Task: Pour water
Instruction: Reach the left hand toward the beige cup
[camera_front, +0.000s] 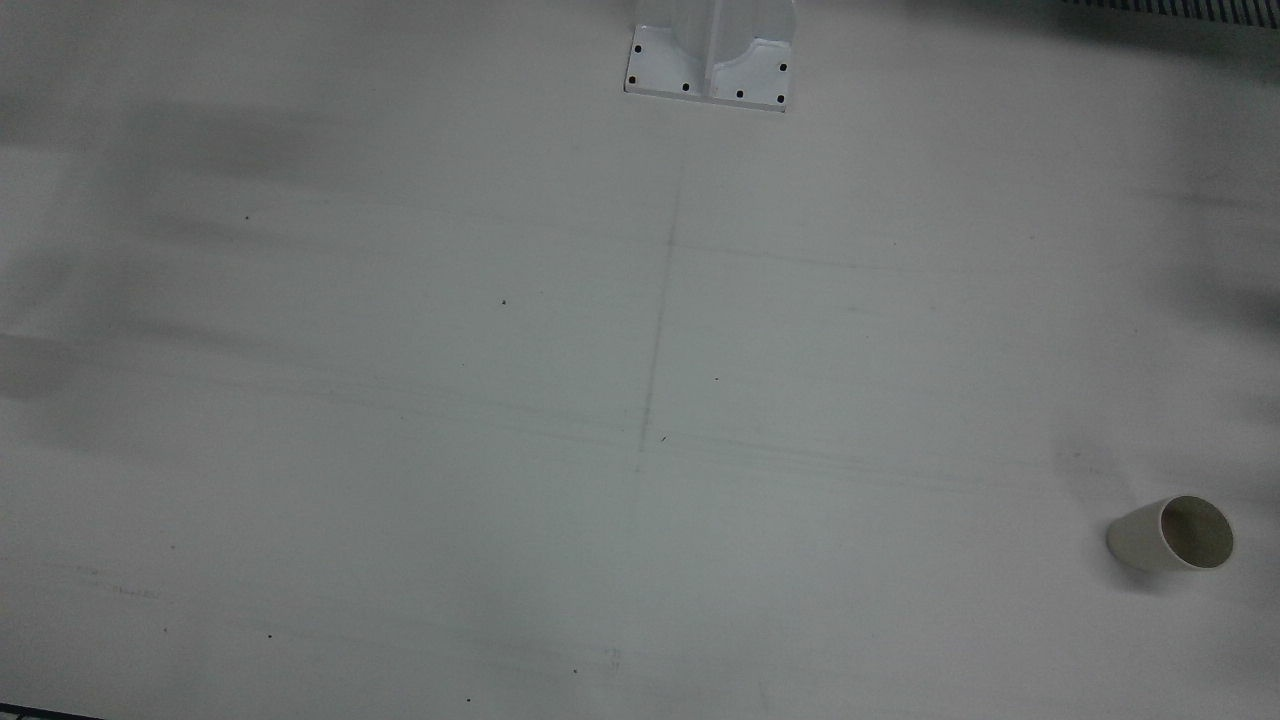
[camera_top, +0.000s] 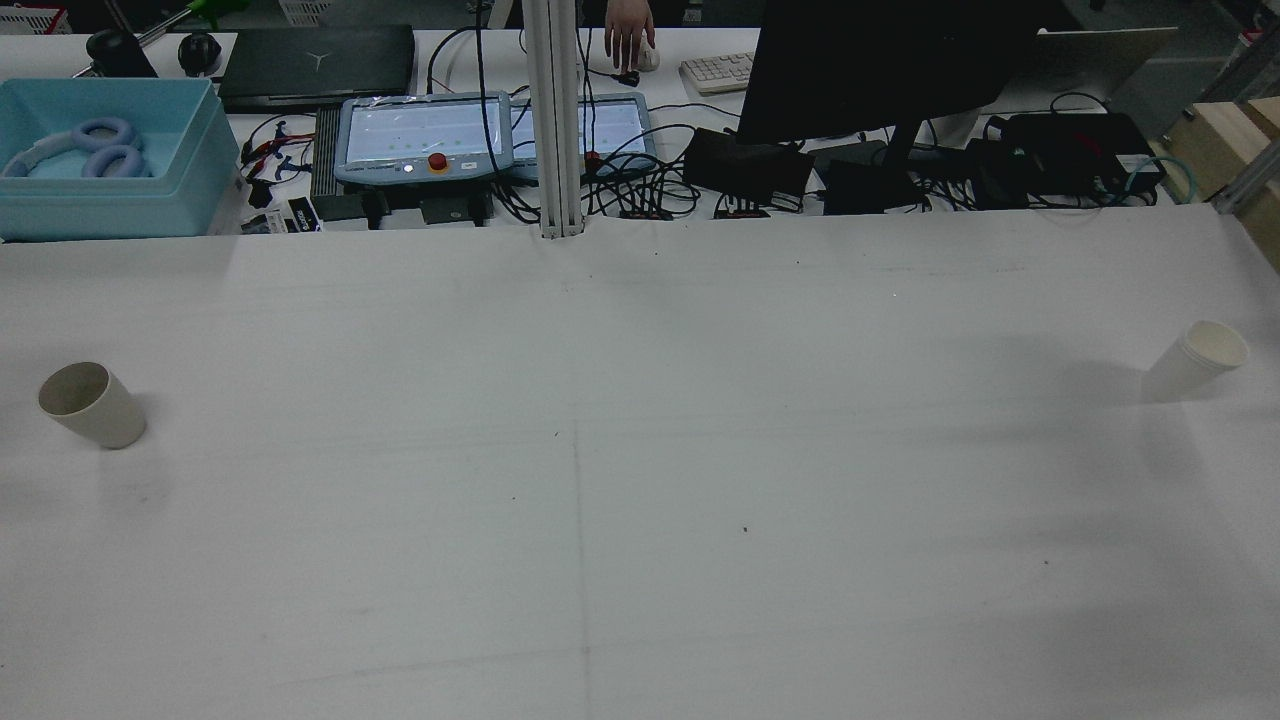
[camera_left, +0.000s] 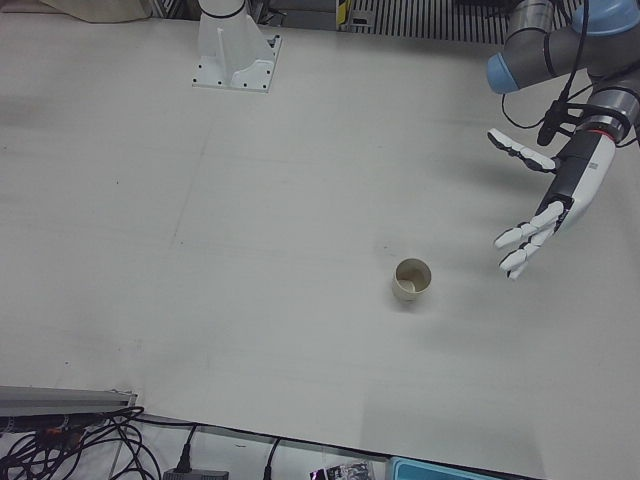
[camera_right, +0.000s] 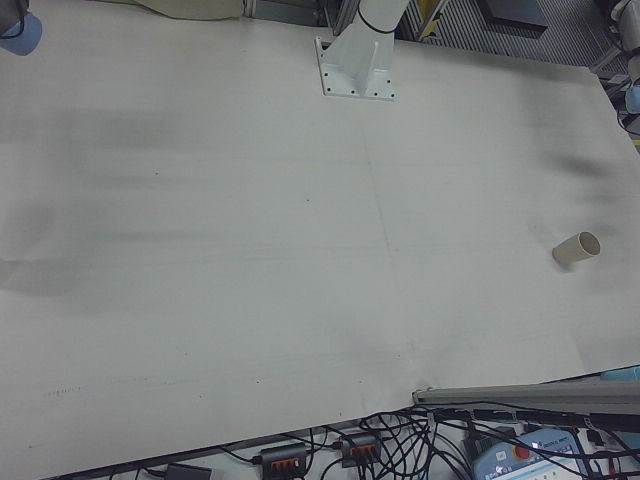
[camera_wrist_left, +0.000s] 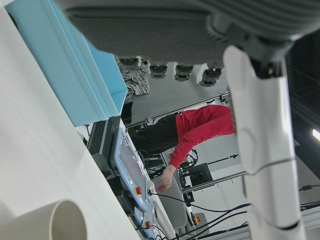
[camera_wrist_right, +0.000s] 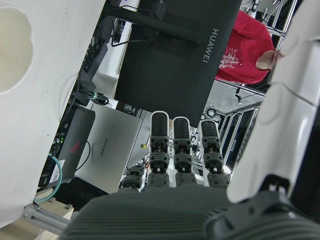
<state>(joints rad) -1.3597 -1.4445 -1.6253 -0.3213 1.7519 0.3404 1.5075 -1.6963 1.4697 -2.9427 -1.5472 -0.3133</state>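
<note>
Standing nearest the robot's left side, item one: left hand (camera_left: 545, 215), empty, fingers spread wide and holding nothing, hanging above the table (camera_front: 640, 400). Item two: beige cup (camera_left: 412, 280), upright on the left half of the table, mouth up, just beside that hand towards the centre and clear of it, no contact. The palm faces roughly towards the cup wall. Judged handling: thin paper or light plastic, very light, easily tipped by a glancing finger and easily crushed out of round. Best taken around the middle of the side wall, fingers one side and thumb opposite, with modest pressure and away from the rim. Contents cannot be told from any view, so it should be treated as possibly filled, kept level and lifted slowly. Item three: right hand (camera_wrist_right: 180, 175), seen only by its own camera, fingers extended straight and apart, nothing held. Item four: white cup (camera_top: 1197, 358), upright near the right edge of the table, well apart from the beige cup across the full width of the surface. Its open mouth shows at the edge of the right hand view, with a gap between it and the fingers, the extent of which cannot be judged. Same handling is expected: light, thin-walled, slightly slick, grasped at mid wall. Farthest: a cluttered desk beyond the table with a dark monitor (camera_top: 880, 70) and a blue bin (camera_top: 110, 190).
</note>
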